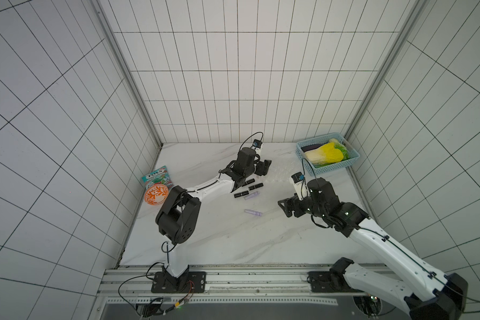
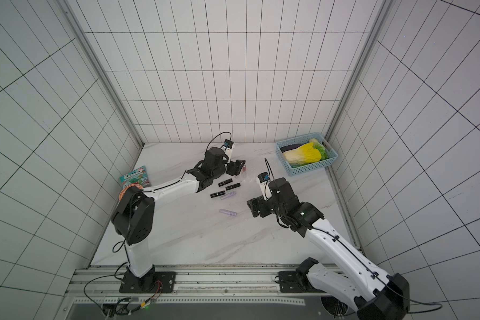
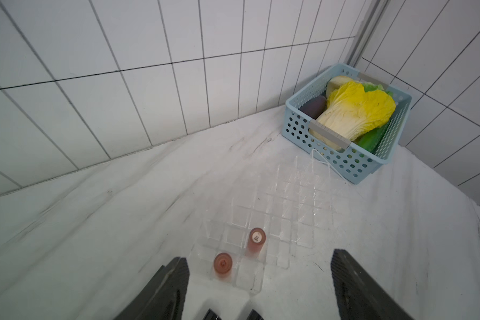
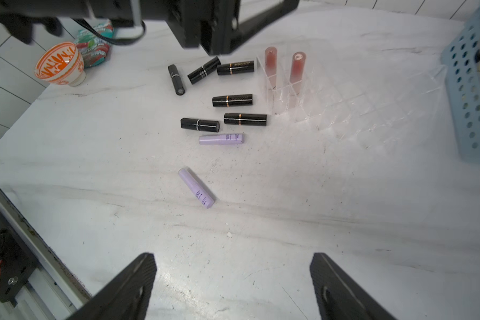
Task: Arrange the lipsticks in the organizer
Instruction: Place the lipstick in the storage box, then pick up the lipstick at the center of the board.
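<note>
We see left tool (image 3: 261, 257) spread wide, empty; two translucent pink tubes (image 3: 257, 241) upright in clear organizer (image 3: 302, 199) just ahead; right tool (image 4: 233, 256) wide, empty, lavender tube (image 4: 196, 187) ahead, black lipsticks (image 4: 232, 100) beyond.

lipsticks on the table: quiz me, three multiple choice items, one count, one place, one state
1. How many lavender tubes lie on the table? A one; B two; C four.
2. Where are the two pink tubes? A flat on the table; B upright in the organizer slots; C on top of the lavender tubes.
3. The right gripper is: A open and empty; B shut and empty; C shut on a lavender tube.
Answers: 1 B: the right wrist view shows two. 2 B: both stand in the clear slots. 3 A: fingers wide apart, nothing between.
</note>
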Robot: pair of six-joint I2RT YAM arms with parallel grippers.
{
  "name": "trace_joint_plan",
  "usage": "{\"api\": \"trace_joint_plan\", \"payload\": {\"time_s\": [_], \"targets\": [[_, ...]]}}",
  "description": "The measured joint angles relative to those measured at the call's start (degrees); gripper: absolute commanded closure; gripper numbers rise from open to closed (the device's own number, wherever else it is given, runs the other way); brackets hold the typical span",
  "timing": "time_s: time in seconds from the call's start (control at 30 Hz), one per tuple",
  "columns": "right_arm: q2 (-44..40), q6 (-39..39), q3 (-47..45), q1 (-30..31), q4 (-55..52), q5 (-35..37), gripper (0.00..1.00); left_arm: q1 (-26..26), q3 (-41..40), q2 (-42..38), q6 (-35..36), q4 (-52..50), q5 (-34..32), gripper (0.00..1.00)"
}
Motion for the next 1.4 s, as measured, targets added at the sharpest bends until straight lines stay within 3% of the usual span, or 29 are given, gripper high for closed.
{"api": "trace_joint_plan", "payload": {"time_s": [0.23, 0.43, 0.77, 1.2, 1.4], "targets": [[18.05, -2.16, 6.91, 7.37, -3.34, -1.95, 0.14, 13.73, -25.62, -24.02, -13.64, 0.66, 1.03, 0.23], [26.47, -4.76, 10.88, 10.01, -4.50, -2.58, 0.18, 19.04, -39.87, -31.54, -20.87, 0.20, 6.75, 0.23], [42.10, -8.52, 17.77, 10.01, -4.68, -2.60, 0.25, 23.89, -41.68, -31.61, -25.42, 4.46, 17.51, 0.25], [50.23, -10.01, 25.62, 9.99, -6.19, -3.43, 0.44, 23.89, -41.79, -39.21, -24.94, 4.92, 20.76, 0.29], [50.95, -9.70, 25.70, 10.01, -8.81, -3.34, 0.48, 23.89, -41.79, -40.37, -24.37, 4.87, 21.09, 0.29]]}}
